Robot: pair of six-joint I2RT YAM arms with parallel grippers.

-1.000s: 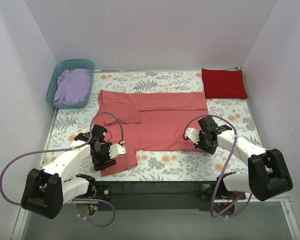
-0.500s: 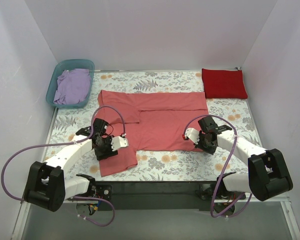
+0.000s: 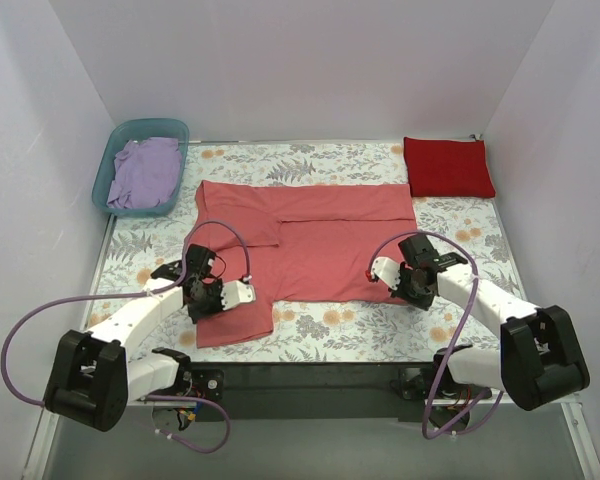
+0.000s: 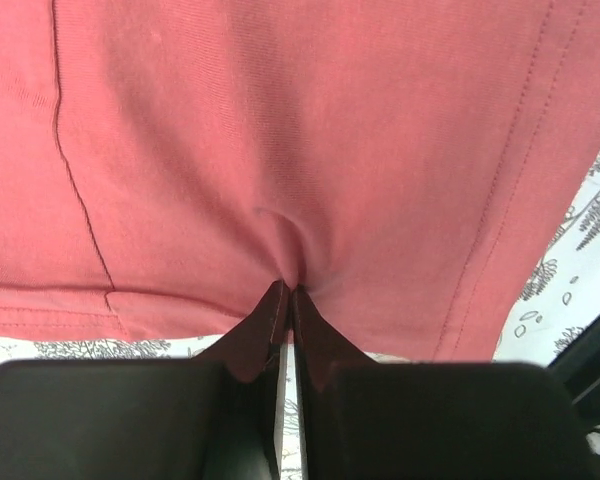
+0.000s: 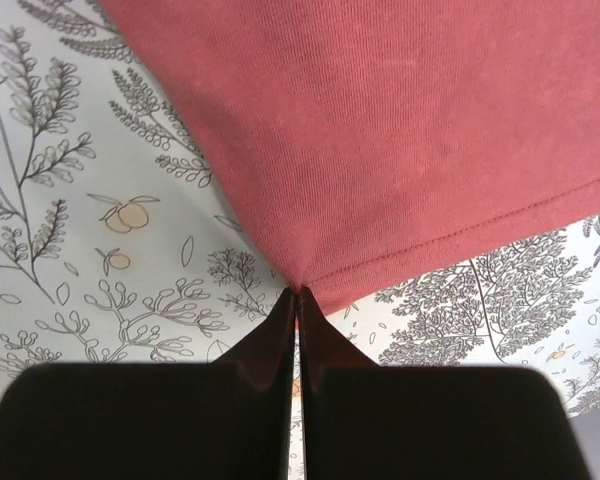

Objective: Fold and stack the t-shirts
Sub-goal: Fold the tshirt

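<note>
At the far left, a teal plastic tub [image 3: 110, 165] sits on the white floral-print cloth with ferns [image 3: 360, 325] and holds a crumpled lavender purple t-shirt [image 3: 145, 172]. Nearer the camera, the left gripper [image 3: 208, 303] is down on the near left part of a salmon-pink cloth t-shirt [image 3: 320, 235]. That shirt lies spread across the middle of the cloth, with one sleeve folded in over its body. In the left wrist view, the two dark fingers of the left gripper [image 4: 288, 290] are pressed together with a small pucker of the pink fabric [image 4: 280, 130] pinched between their tips.

To the right, the right gripper [image 3: 407, 288] sits at the shirt's near right corner. The right wrist view shows this gripper [image 5: 298, 292] clamped tight on the hemmed corner of the pink fabric [image 5: 400, 120], with the printed cloth [image 5: 100, 200] on either side. At the far right corner lies a deep red t-shirt [image 3: 448, 167], folded into a neat rectangle and well apart from the pink one.
</note>
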